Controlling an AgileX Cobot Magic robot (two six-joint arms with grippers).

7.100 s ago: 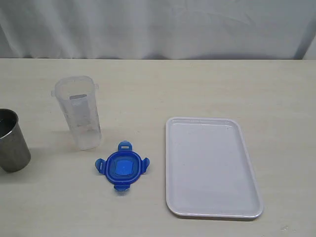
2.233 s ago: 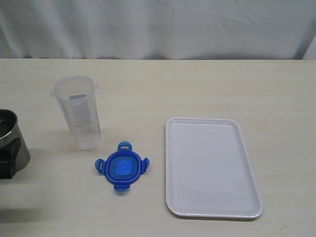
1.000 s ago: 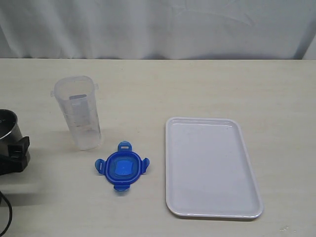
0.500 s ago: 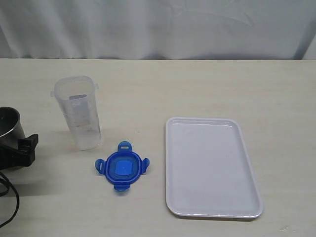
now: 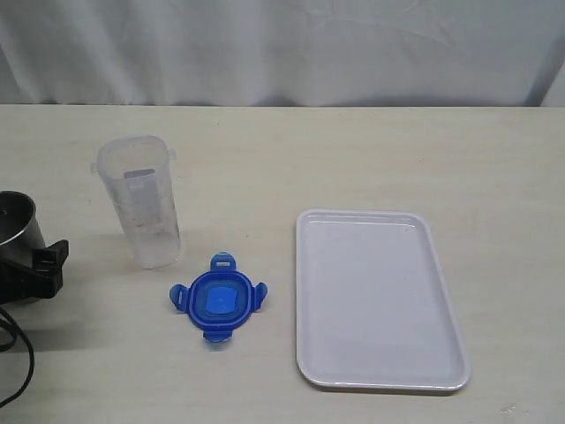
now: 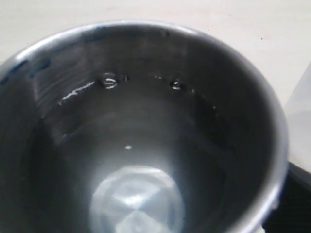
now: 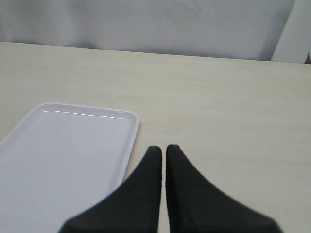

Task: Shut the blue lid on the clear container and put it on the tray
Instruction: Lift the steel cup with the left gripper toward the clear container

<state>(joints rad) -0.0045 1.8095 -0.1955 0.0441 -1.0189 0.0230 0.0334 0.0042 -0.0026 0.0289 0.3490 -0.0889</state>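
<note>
Left jaws: wide apart, around cup point(image 5: 16, 230), desk's left edge. Right jaws: closed, empty, near tray point(image 7: 58, 155).

Your counter point(image 5: 353, 150) is a pale surface with a faint wood grain, and four things rest directly on it. The container point(image 5: 146, 208) stands upright and open-topped on the left part. The lid point(image 5: 217, 298) lies flat nearer the front and a little to the right of it, apart from it, with its flaps spread. The tray point(image 5: 380, 300) lies flat to the right of the lid, near but not touching. The cup point(image 5: 18, 225) stands upright at the far left edge, partly out of view
</note>
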